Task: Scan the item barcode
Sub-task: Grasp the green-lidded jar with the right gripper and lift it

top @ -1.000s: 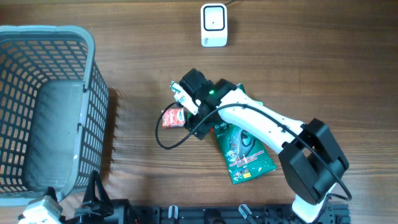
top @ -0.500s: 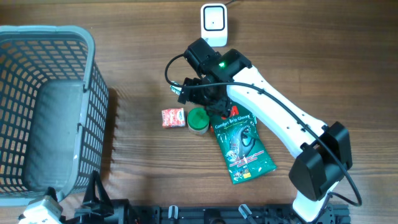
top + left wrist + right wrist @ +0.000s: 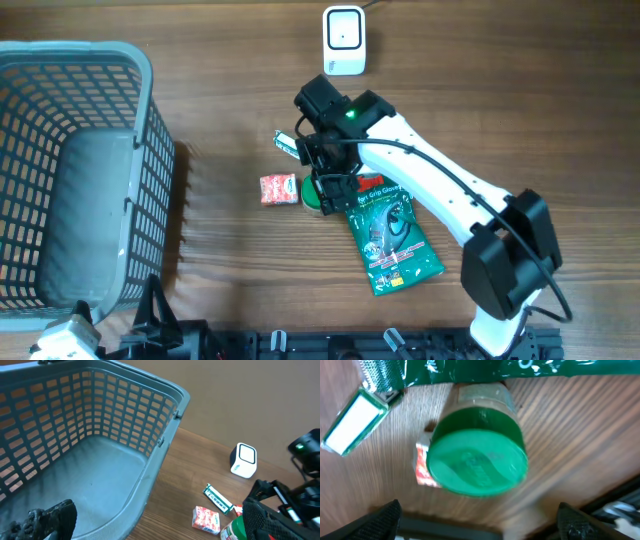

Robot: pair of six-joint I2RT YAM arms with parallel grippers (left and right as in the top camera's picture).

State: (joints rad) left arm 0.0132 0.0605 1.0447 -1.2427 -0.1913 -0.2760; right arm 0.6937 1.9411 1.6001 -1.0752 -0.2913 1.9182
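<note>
My right fingers [image 3: 385, 521] hung wide above the round green-lidded jar [image 3: 477, 462], which stood upright mid-way across the wooden table [image 3: 520, 100], between a small red packet [image 3: 278, 189] and a green glove pouch [image 3: 392, 240]. My left fingers [image 3: 50, 517] gaped wide, empty.

You can read very little here. On the green packet [image 3: 398, 240] lying on the desk [image 3: 520, 90], a white line of print runs along the top edge beside a red logo. The right tool [image 3: 333, 192] covers its start, and the rest looks like "Grip Gloves", though it is small. The lower print on the packet, the red carton [image 3: 279, 189] and the green-and-white box [image 3: 352, 422] is too fine or blurred to read. The green lid [image 3: 477, 462] gives you only smeared relief.
</note>
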